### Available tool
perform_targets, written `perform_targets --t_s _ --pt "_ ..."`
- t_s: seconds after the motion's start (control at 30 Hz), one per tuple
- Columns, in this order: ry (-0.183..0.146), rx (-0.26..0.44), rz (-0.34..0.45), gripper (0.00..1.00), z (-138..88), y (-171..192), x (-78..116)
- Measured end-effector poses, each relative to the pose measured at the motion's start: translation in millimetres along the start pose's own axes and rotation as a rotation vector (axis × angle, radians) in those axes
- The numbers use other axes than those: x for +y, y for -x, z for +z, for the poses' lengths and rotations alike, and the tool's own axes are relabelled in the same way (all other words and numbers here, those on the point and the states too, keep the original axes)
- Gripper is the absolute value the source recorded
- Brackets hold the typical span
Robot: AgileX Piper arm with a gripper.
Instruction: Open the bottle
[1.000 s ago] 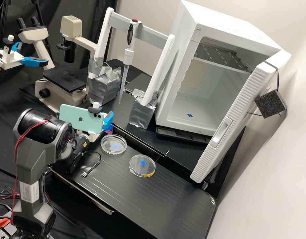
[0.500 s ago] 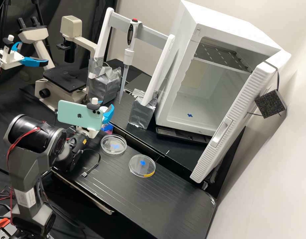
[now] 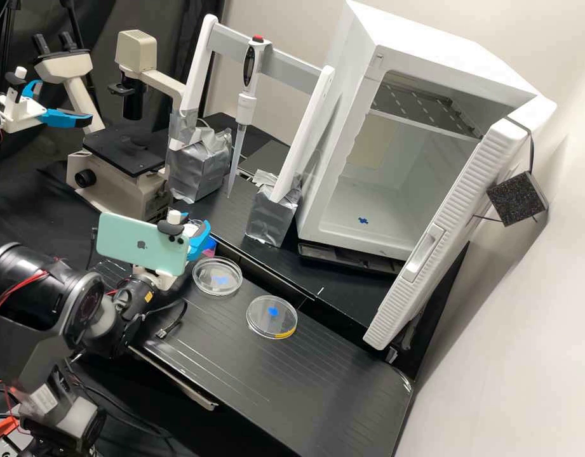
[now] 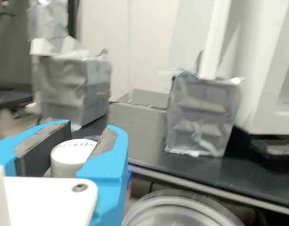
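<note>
One large white cabinet (image 3: 432, 44), door ajar, stands where it stood in both earlier frames, as does the dark table (image 3: 317, 368). What moves is the arm (image 3: 25, 279). Over the last second it first rises a little, then sinks and draws back towards its own base. The phone (image 3: 124, 241) mounted on it travels the same way.

Bottle (image 3: 209, 246): on the table near the edge of the lower section, just beyond the jaws in the high view, where its blue and pink part shows. That patch hardly shifts while the jaws go up, back and down.

Two clear dishes, one (image 3: 217, 285) near the bottle, the other (image 3: 272, 325) further along; neither moves.

Cap (image 4: 71, 157): white, writing on top, smallest item. Wrist view has it between the pads, jaws closed on it, no gap that I can make out.

Reading: jaws and cap seem to have parted from the bottle, so the opening looks done or very nearly so. Bottle mouth hidden, so not certain. Next, probably, a clean place to set the cap down, clear of the bottle, which a careless swing could knock over.
</note>
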Motion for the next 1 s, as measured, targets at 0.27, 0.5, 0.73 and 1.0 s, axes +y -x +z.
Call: perform_targets --t_s 0.27,0.5,0.73,1.0 --pt "-0.003 0.020 -0.058 0.00 -2 11 -11.1" --pt "-0.004 0.001 -0.074 0.00 2 8 -15.9" --pt "-0.006 -0.010 -0.061 1.00 4 7 -15.2" --pt "-0.009 -0.008 -0.050 1.00 2 8 -14.2"
